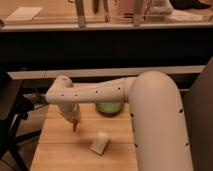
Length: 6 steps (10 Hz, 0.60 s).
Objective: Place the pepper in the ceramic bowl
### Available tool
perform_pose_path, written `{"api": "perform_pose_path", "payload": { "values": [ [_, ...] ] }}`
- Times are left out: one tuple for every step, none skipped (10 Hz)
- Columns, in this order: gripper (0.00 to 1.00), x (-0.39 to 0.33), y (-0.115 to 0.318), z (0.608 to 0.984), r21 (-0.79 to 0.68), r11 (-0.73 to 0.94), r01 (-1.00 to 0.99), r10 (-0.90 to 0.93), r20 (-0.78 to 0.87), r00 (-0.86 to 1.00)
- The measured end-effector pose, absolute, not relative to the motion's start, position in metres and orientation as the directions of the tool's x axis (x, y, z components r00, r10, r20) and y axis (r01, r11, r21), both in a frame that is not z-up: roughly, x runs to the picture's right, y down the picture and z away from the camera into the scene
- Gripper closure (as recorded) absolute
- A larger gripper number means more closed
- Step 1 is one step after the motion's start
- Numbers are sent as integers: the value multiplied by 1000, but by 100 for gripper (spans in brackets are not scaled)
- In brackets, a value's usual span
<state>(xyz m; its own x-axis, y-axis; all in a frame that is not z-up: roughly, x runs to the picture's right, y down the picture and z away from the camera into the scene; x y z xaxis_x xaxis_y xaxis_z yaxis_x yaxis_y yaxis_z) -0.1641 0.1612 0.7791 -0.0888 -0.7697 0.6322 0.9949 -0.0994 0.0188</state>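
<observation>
My gripper points down over the left part of the wooden table, at the end of the white arm that reaches in from the right. It is shut on the pepper, a small red-orange taper that hangs below the fingers well above the tabletop. The ceramic bowl, green and glossy, stands at the back middle of the table, to the right of the gripper and partly hidden behind the arm.
A pale beige block lies on the table in front of the bowl, right of the pepper. A dark counter with a shelf runs behind the table. A black chair stands at the left edge.
</observation>
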Motion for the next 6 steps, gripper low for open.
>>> {"api": "perform_pose_path", "payload": {
  "values": [
    [99,-158,152,781,11,-94,996,-776,626,-80],
    [99,-154,145,783,5,-87,996,-779,623,-71],
    [99,-148,139,783,-3,-78,997,-782,620,-59],
    [99,-142,134,783,-9,-70,997,-787,615,-50],
    [99,-138,125,783,-13,-67,998,-797,603,-45],
    [99,-136,117,784,-15,-63,998,-803,594,-42]
  ]
}}
